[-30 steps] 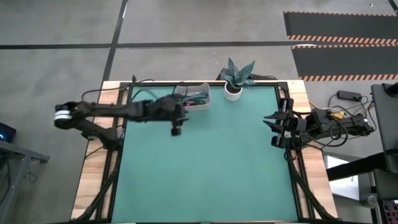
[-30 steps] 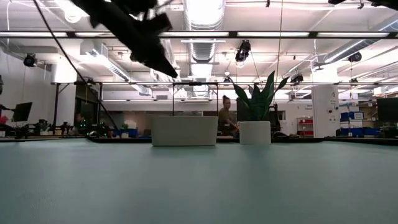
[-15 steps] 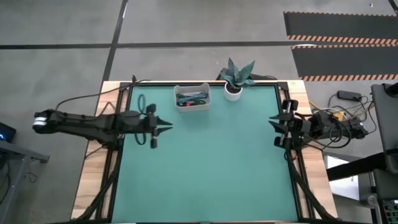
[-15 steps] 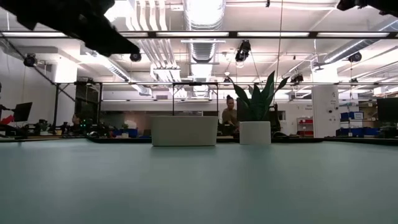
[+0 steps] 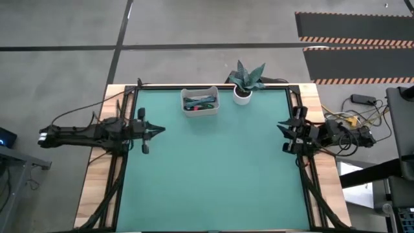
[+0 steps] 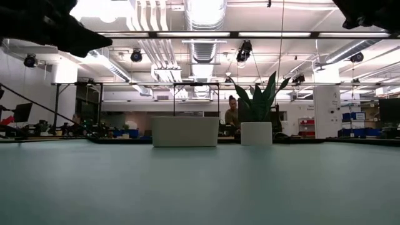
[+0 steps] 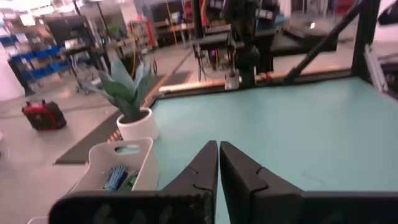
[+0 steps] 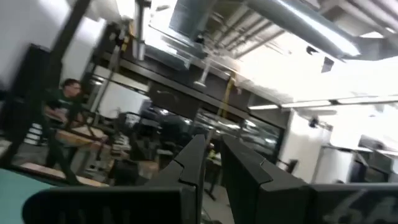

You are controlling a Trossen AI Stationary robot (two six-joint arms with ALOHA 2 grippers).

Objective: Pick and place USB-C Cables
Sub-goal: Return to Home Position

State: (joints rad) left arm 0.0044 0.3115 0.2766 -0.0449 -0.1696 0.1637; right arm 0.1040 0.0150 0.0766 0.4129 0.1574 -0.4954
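Jaws on L gripper [image 7: 219,148] are sitting all but closed, a hairline slit only, gripping nothing. L gripper is hanging over the left edge of the table [image 5: 213,181], clear of the surface, pointing across it. Jaws on R gripper [image 8: 212,144] are showing a narrow parallel gap w/ nothing btwn them. R gripper is hovering at the table's right edge, tilted upward, touching nothing.

Cables [image 5: 199,103] are lying inside the white bin [image 5: 211,96] at the table's far edge, left of centre, well apart from both grippers. Blue and green bundles are showing in the L wrist view; a third can't be told apart.

Potted plant [image 5: 244,83] is standing just beside the bin, on its right. Person [image 8: 62,99] is showing in the room beyond.
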